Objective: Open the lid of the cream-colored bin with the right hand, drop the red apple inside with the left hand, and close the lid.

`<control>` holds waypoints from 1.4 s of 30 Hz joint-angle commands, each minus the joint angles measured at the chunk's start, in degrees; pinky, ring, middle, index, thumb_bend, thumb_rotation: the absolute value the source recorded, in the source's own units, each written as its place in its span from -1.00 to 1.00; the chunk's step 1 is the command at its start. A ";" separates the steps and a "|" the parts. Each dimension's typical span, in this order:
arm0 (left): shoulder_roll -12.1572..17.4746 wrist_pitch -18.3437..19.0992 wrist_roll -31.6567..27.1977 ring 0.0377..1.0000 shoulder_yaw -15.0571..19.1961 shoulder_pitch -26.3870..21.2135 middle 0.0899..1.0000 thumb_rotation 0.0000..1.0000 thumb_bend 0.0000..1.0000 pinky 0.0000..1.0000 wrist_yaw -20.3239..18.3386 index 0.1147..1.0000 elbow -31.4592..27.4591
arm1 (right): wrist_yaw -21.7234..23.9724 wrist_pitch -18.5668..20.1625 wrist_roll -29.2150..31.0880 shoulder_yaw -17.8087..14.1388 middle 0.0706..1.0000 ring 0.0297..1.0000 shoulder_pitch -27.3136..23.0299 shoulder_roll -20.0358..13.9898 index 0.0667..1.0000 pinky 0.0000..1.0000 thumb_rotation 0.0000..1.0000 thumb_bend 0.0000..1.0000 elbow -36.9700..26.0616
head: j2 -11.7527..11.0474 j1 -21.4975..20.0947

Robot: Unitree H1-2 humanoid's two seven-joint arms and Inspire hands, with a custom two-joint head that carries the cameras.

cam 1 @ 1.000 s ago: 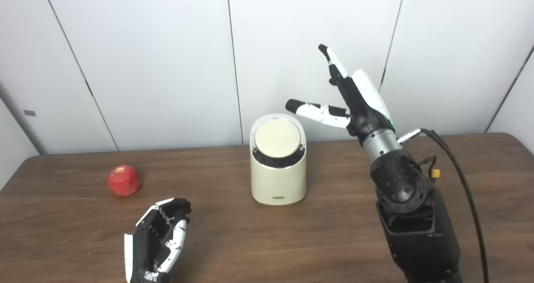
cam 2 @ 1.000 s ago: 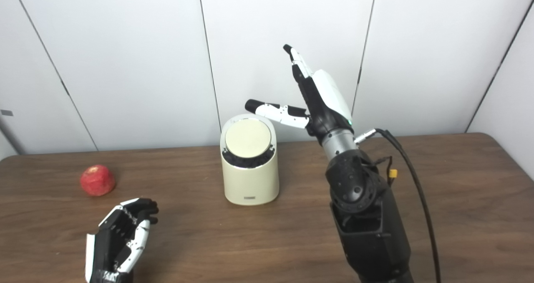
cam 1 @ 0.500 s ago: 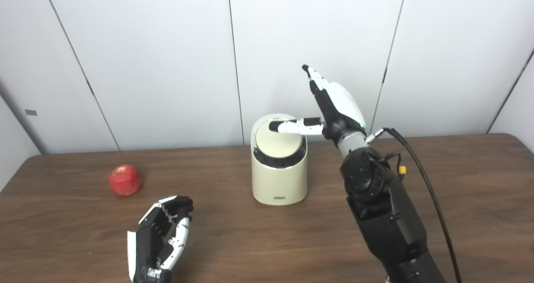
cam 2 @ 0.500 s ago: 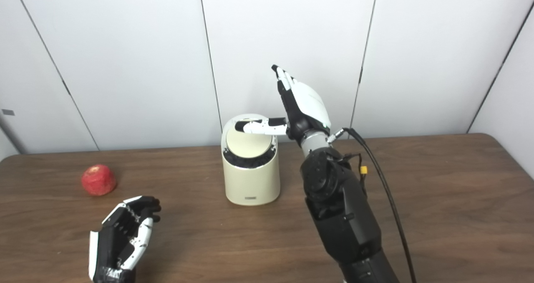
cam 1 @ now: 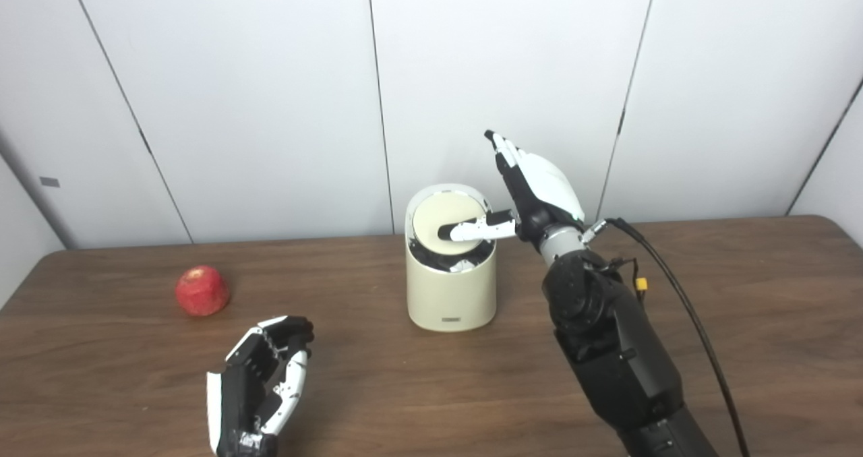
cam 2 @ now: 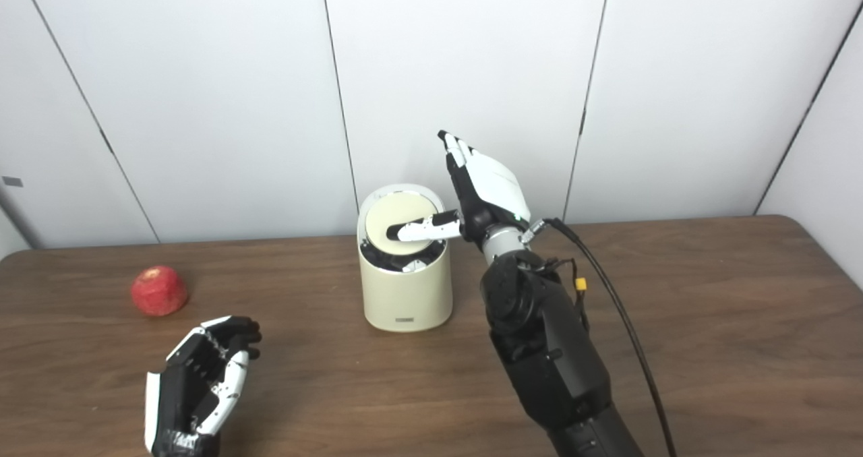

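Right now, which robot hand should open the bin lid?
The right hand. Its thumb already lies across the lid of the cream bin. The left hand waits low over the table, nearer the red apple.

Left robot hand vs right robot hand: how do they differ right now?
The left robot hand hovers low over the brown wooden table, touching nothing; the right robot hand is raised at the cream-colored cylindrical bin, thumb on its round lid. Left fingers curl loosely; right fingers point up. Both hold nothing.
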 commanded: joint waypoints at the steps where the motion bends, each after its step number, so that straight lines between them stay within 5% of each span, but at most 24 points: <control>1: -0.45 -0.90 0.91 0.19 -0.54 0.80 0.16 -0.65 -0.53 0.08 0.24 0.10 1.70 | -0.92 -0.30 -0.67 0.13 1.00 1.00 -2.17 -0.77 1.00 0.92 -0.24 0.94 -1.24 | 0.14 -0.06; 18: -0.55 -0.91 0.53 0.20 -0.71 0.96 0.16 -0.66 -0.52 0.09 -0.03 0.10 1.12 | -0.76 -0.16 -3.22 1.84 1.00 1.00 -1.23 -2.17 1.00 0.88 -0.73 0.89 -1.07 | 1.21 0.21; 31: -1.08 -0.68 1.43 0.20 -1.03 0.67 0.16 -0.60 -0.52 0.09 0.52 0.09 1.16 | -0.89 -0.21 -3.11 1.00 1.00 0.98 -1.17 -2.19 1.00 0.81 -0.52 0.78 -0.61 | 1.34 0.18; 38: -1.48 -0.88 0.93 0.21 -1.40 0.17 0.17 -0.60 -0.53 0.11 0.28 0.10 1.84 | 14.02 -0.07 -15.17 -3.92 1.00 0.99 -5.79 0.74 1.00 0.89 -0.61 0.70 0.20 | 0.99 0.33; 42: -1.63 -0.51 1.18 0.21 -1.40 -0.05 0.18 -0.57 -0.53 0.11 0.44 0.10 1.79 | 17.25 -0.08 -16.49 -5.48 1.00 1.00 -5.65 1.17 1.00 0.90 -0.65 0.69 -0.99 | 0.83 0.34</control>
